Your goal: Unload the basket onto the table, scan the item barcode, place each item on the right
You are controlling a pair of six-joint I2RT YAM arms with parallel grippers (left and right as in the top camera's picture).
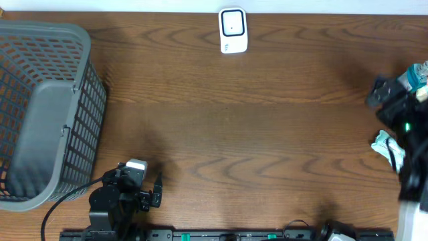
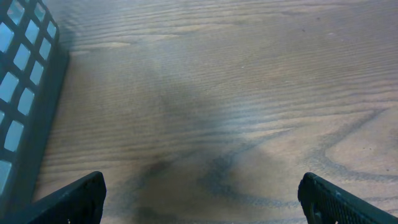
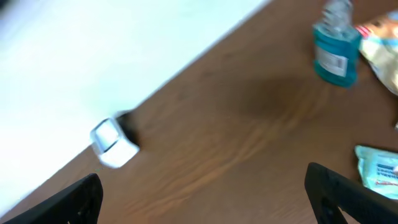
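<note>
Spotted upright teal plastic bottle [image 3: 336, 53] at 1 o'clock from wide-open, empty right gripper [image 3: 202, 202], nearer than equally open left gripper [image 2: 199, 202].

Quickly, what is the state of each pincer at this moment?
The left pincer is open and holds nothing.
The right pincer is open and holds nothing.

- The white scanner [image 1: 233, 30] is sitting at the far edge of the table [image 1: 267, 134], its dark-rimmed window facing up.
- A teal bottle [image 3: 336, 50] with a clear cap is standing by the right edge, its label showing.
- A teal-and-white packet [image 3: 380, 167] is lying flat near the bottle.
</note>
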